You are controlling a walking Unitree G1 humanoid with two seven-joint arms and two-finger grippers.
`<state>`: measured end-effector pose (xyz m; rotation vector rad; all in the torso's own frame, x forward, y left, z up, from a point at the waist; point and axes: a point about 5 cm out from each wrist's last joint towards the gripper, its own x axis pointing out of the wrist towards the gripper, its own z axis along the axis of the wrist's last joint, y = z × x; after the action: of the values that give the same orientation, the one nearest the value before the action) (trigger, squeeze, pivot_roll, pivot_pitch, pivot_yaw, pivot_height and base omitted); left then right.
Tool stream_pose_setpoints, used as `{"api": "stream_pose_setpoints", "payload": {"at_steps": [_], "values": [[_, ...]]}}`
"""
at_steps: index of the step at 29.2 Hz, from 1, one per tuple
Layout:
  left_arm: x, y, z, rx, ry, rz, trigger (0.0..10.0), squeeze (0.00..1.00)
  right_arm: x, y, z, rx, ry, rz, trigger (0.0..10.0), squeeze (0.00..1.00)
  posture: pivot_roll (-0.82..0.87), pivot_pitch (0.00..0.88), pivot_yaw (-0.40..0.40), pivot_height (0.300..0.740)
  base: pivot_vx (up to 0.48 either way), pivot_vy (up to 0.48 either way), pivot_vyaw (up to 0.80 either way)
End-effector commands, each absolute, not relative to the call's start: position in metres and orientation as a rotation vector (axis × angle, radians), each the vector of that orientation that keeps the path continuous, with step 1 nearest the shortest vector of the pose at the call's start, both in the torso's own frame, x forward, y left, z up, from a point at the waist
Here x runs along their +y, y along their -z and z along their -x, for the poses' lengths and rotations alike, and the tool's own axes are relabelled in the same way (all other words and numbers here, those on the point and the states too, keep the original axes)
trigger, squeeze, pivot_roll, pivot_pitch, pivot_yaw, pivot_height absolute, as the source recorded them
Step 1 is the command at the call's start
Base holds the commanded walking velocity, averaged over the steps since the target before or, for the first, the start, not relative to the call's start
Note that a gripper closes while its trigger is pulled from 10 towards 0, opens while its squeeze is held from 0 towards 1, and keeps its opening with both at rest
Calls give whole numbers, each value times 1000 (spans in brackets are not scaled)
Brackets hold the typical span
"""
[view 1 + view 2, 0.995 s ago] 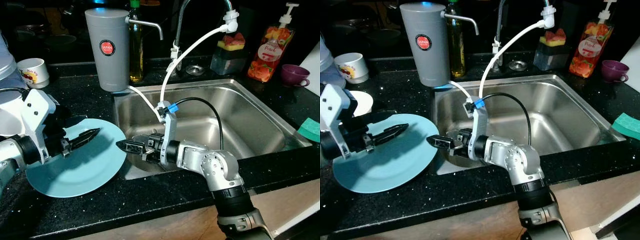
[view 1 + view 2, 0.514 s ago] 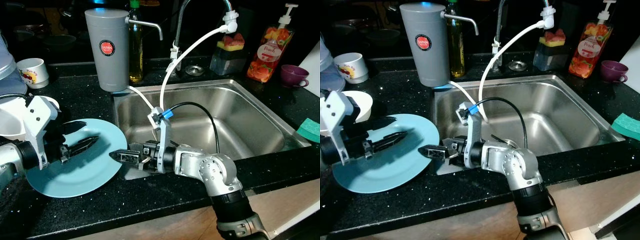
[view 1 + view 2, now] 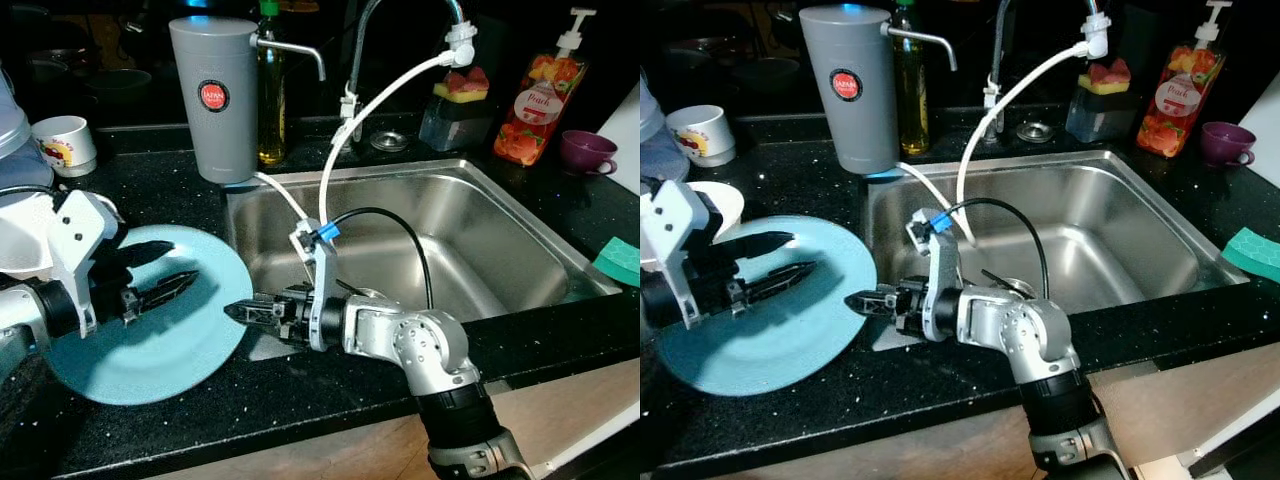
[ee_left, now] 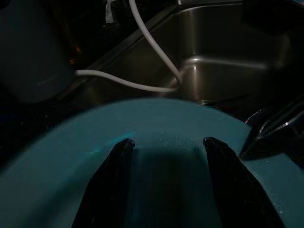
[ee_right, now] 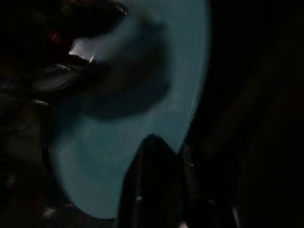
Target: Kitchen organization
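**Both grippers at the blue plate beside the sink**

Near the front edge of the black speckled counter (image 3: 330,385), left of the sink, lies a light blue plate (image 3: 150,345). The right gripper (image 3: 243,310) reaches across from the sink side, its black fingers closed together on the plate's right rim; in the right wrist view the fingers (image 5: 152,183) meet over the plate's edge. The left gripper (image 3: 170,268) hovers over the plate's left half, its two fingers spread apart and holding nothing; the left wrist view shows both fingertips (image 4: 122,145) above the blue surface.

To the right of the plate, the stainless steel sink (image 3: 500,235) fills the counter's middle, with white hoses (image 3: 375,100) hanging from the tap (image 3: 400,20) into it. At the sink's back left corner stands a grey water filter canister (image 3: 215,95) with a round red label reading "JAPAN". A white printed mug (image 3: 65,143) sits toward the back left. Along the back right edge stand a soap pump bottle (image 3: 540,95) labelled "Peach" and a purple cup (image 3: 588,150). A green sponge (image 3: 622,260) lies at the counter's right edge.
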<state>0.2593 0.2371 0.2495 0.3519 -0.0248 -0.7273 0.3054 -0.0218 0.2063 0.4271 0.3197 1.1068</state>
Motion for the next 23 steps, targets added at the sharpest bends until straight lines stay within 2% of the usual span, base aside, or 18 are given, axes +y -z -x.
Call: {"api": "stream_pose_setpoints", "payload": {"at_steps": [1, 8, 11, 13, 15, 16, 18, 19, 23], "values": [[232, -253, -259, -26, 747, -376, 10000, 0, -25, -201, -307, 349, -1074, -426, 0, 0, -1, 68, -23, 740, 0, 0, 0], [230, -254, -259, -38, 750, -364, 10000, 0, -31, -201, -312, 352, -1041, -442, 0, 0, -1, 68, -24, 740, 0, 0, 0], [227, -256, -260, -57, 756, -351, 10000, 0, -43, -204, -319, 343, -1003, -440, 0, 0, -3, 69, -23, 740, 0, 0, 0], [225, -258, -260, -69, 760, -344, 10000, 0, -57, -205, -327, 332, -962, -426, 0, 0, -3, 69, -23, 740, 0, 0, 0], [223, -259, -261, -76, 769, -333, 10000, 0, -81, -210, -343, 301, -857, -408, 0, 0, -3, 69, -23, 740, 0, 0, 0], [223, -259, -261, -76, 769, -333, 10000, 0, -81, -210, -343, 301, -857, -408, 0, 0, -3, 69, -23, 740, 0, 0, 0], [220, -257, -262, -75, 782, -324, 10000, 0, -112, -219, -360, 257, -732, -391, 0, 0, -11, 71, -20, 740, 0, 0, 0], [216, -254, -264, -75, 794, -317, 10000, 0, -141, -229, -370, 210, -631, -372, 0, 0, -11, 71, -20, 740, 0, 0, 0], [212, -253, -266, -83, 802, -308, 10000, 0, -160, -238, -376, 167, -556, -360, 0, 0, -16, 73, -20, 740, 0, 0, 0]]}}
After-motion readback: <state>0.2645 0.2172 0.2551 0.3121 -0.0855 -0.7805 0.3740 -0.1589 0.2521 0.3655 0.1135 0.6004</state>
